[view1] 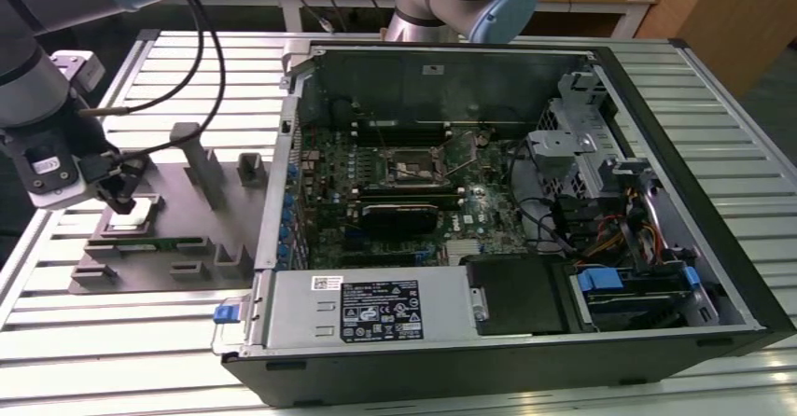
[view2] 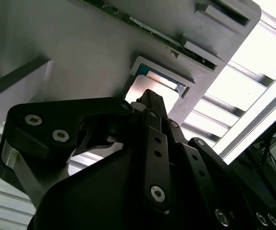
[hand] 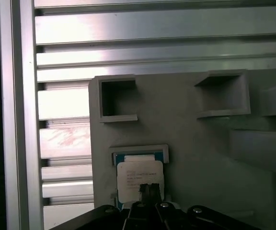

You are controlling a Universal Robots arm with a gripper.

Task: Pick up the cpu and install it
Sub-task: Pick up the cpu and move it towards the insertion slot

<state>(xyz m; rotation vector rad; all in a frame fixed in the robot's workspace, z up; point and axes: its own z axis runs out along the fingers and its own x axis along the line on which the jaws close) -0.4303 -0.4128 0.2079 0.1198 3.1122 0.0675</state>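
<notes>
Dark end effector (hand: 149, 190), closed, hangs just over the cpu (hand: 138, 175), which lies flat in its pocket on the grey fixture tray (hand: 200, 143) on the slatted tabletop (hand: 63, 98), well apart from the motherboard socket (view1: 417, 166); the pick-up step seems in hand, calling for a level hold on its edges.

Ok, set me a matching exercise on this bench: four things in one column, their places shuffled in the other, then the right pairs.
Things:
1. cpu
2. pincer
3. motherboard socket
4. memory stick

Places:
A. inside the open computer case
B. lying flat in a recess of the grey fixture, silvery top up
C. right over the cpu, contact unclear
D. a green strip in a fixture slot, nearer the camera than the cpu in the exterior view

Pairs: 1-B, 2-C, 3-A, 4-D.
</notes>
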